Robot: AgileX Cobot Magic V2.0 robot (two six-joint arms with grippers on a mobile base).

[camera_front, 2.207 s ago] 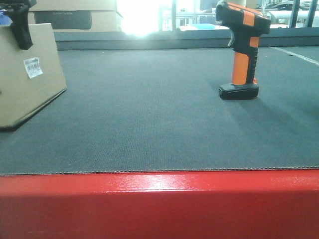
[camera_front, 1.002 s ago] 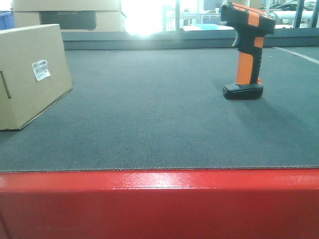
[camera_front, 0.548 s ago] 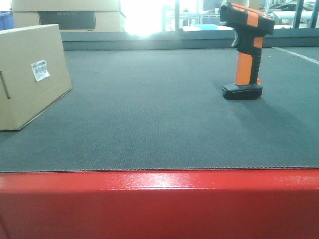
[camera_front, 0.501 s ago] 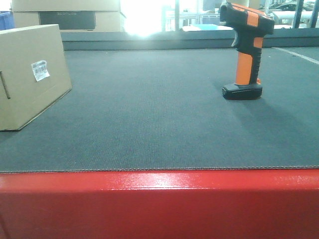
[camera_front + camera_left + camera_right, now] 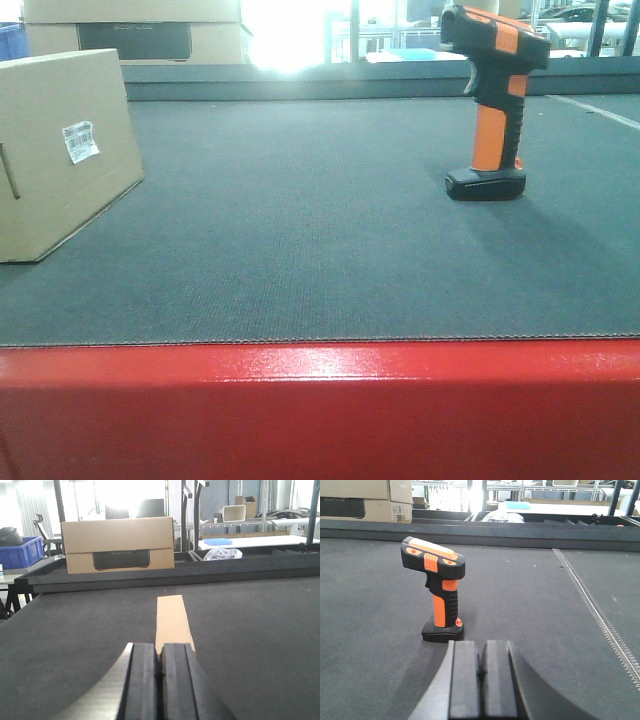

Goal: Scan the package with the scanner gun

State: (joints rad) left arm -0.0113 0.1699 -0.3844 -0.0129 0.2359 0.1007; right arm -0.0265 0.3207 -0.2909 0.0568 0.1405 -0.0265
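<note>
While the left gripper (image 5: pixel 160 672) is raised over the desk (image 5: pixel 250 630), its two black pads are pressed together with no gap between them and nothing held. Just beyond its tips lies the package (image 5: pixel 172 622), seen end-on from the left wrist view as a narrow tan strip; whether the tips touch it cannot be told. The right gripper (image 5: pixel 481 675) is likewise closed, pads meeting along a thin seam, and empty. Ahead of it and slightly to the left in the right wrist view, the scanner (image 5: pixel 436 587) stands upright on its flat black foot, apart from the gripper, its black and orange head pointing left. From the front view, the package (image 5: pixel 60 150) rests on the dark desk (image 5: pixel 300 250) at the left edge, a small white label (image 5: pixel 80 141) on the side turned toward the middle of the desk. The scanner (image 5: pixel 492 95) stands well apart from it, toward the right and farther back, free of any contact. Neither gripper appears in the front view. A larger box (image 5: pixel 119 545) with a dark panel sits on the raised ledge behind the desk, and a blue crate (image 5: pixel 22 552) stands off to the left beyond it.
</note>
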